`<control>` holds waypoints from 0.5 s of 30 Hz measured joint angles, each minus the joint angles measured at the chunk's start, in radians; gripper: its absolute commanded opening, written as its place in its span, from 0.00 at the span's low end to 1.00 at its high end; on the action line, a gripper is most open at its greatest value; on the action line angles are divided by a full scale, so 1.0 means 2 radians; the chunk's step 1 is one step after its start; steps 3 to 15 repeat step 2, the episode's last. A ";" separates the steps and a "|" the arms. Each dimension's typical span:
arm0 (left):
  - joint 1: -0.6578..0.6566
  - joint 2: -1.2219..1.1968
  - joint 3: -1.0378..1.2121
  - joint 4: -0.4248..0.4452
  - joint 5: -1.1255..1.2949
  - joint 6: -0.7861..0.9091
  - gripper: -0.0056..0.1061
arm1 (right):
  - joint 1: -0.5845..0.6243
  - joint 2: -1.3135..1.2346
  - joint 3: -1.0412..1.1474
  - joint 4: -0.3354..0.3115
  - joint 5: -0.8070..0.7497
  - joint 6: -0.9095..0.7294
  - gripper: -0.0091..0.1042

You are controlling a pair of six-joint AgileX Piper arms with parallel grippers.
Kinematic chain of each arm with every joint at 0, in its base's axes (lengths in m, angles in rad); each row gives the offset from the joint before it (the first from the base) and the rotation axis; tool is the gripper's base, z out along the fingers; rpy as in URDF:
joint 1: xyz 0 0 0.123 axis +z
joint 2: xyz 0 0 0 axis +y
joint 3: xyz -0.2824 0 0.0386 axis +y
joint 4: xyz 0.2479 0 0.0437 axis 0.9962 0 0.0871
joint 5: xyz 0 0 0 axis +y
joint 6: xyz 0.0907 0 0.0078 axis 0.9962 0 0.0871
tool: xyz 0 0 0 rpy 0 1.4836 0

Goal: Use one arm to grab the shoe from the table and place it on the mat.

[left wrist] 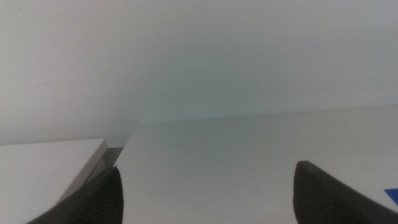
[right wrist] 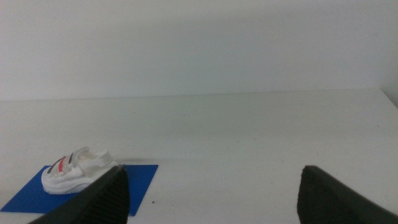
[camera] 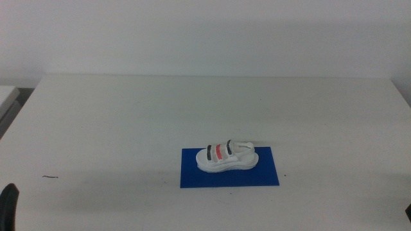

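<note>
The white shoe (camera: 227, 156) with two black straps and a red one lies on the blue mat (camera: 192, 176) on the white table (camera: 128, 115), near the front middle. In the right wrist view the shoe (right wrist: 74, 169) rests on the mat (right wrist: 140, 180), well away from my right gripper (right wrist: 211, 199), which is open and empty. My left gripper (left wrist: 208, 193) is open and empty over bare table; a tip of it shows at the bottom left of the middle view (camera: 9, 205). A sliver of the mat shows in the left wrist view (left wrist: 392, 195).
A second white surface (camera: 6, 96) adjoins the table at its left edge, seen also in the left wrist view (left wrist: 50, 168). A small dark mark (camera: 50, 176) lies on the table at front left. A plain white wall stands behind the table.
</note>
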 measured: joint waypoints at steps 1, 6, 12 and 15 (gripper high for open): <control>0.000 0.000 0.000 0.000 0.000 0.000 0.89 | 0.000 0.000 0.000 0.000 0.001 0.000 0.77; 0.000 0.000 0.000 0.000 0.000 0.000 0.89 | 0.000 0.000 0.000 0.000 0.002 0.000 0.77; 0.000 0.000 0.000 0.000 0.000 0.000 0.89 | 0.000 0.000 0.000 0.000 0.002 0.000 0.77; 0.000 0.000 0.000 0.000 0.000 0.000 0.89 | 0.000 0.000 0.000 0.000 0.002 0.000 0.77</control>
